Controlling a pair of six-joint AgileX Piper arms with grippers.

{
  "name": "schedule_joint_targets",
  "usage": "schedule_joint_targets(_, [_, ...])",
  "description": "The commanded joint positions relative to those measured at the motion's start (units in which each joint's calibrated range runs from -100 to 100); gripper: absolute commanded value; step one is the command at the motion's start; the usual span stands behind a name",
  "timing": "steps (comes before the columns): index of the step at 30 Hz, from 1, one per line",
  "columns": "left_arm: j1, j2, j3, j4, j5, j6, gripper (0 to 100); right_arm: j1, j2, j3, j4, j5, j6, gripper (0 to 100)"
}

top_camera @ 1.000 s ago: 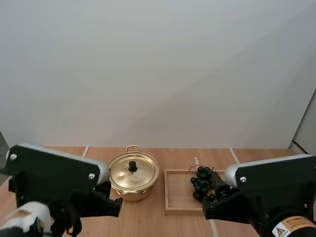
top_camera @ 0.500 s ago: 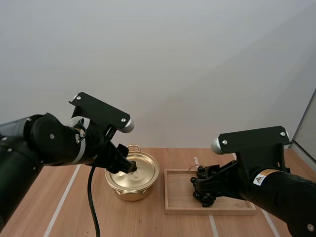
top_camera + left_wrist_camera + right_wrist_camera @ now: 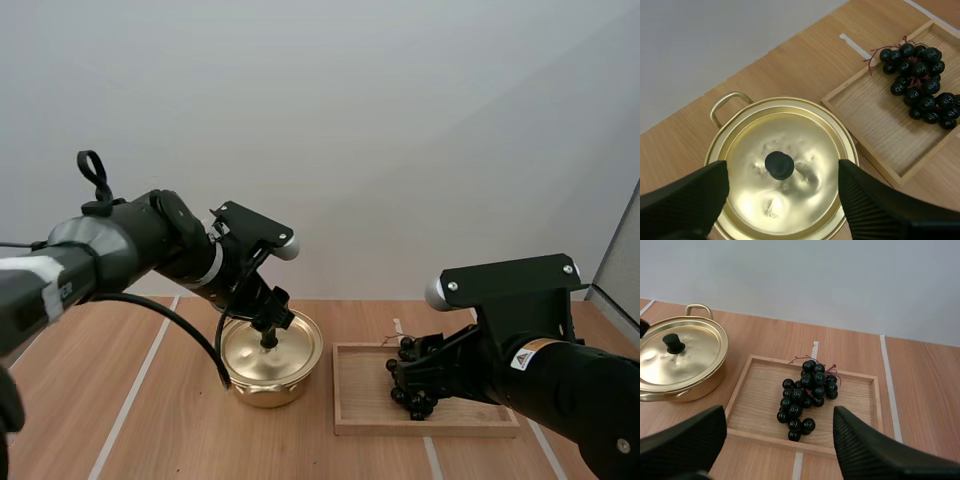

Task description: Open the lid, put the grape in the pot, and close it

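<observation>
A gold pot (image 3: 268, 388) with its lid (image 3: 275, 345) on stands on the wooden table; the lid carries a black knob (image 3: 779, 165). My left gripper (image 3: 782, 192) hovers open just above the lid, its fingers spread to either side of the knob (image 3: 269, 340). A bunch of dark grapes (image 3: 805, 396) lies in a wooden tray (image 3: 752, 392) to the right of the pot (image 3: 682, 362). My right gripper (image 3: 777, 440) is open above the tray's near edge, a little short of the grapes (image 3: 410, 370).
The tray (image 3: 355, 395) sits close beside the pot. White tape lines cross the table (image 3: 150, 400). A plain pale wall stands behind.
My left arm has swung forward from the near edge and come down over the pot lid. My right arm has advanced over the tray and now holds nearly still.
</observation>
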Motion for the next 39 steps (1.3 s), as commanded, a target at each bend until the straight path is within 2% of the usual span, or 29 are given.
schedule_joint_targets(1, [-1.66, 3.90, -1.89, 1.40, -2.42, 0.20, 100, -0.15, -0.06, -0.40, -0.11, -0.35, -1.23, 100])
schedule_joint_targets(12, [-1.85, 15.29, -7.77, 4.00, -3.11, -0.73, 100, -0.15, -0.06, -0.40, -0.11, -0.35, -1.85, 100])
schedule_joint_targets(20, [-1.85, 18.91, -8.20, 9.94, -3.89, -3.55, 100, -0.15, -0.06, -0.40, -0.11, -0.35, -1.85, 100])
schedule_joint_targets(36, [-1.85, 21.86, -8.20, 9.59, -3.74, -3.55, 100, -0.15, -0.06, -0.40, -0.11, -0.35, -1.85, 100])
schedule_joint_targets(37, [-1.85, 21.73, -8.20, 9.59, -3.46, -3.55, 99, -0.15, -0.06, -0.40, -0.11, -0.35, -1.85, 100])
schedule_joint_targets(39, [-1.85, 21.73, -8.20, 9.59, -2.63, -3.55, 69, -0.15, -0.06, -0.40, -0.11, -0.35, -1.85, 100])
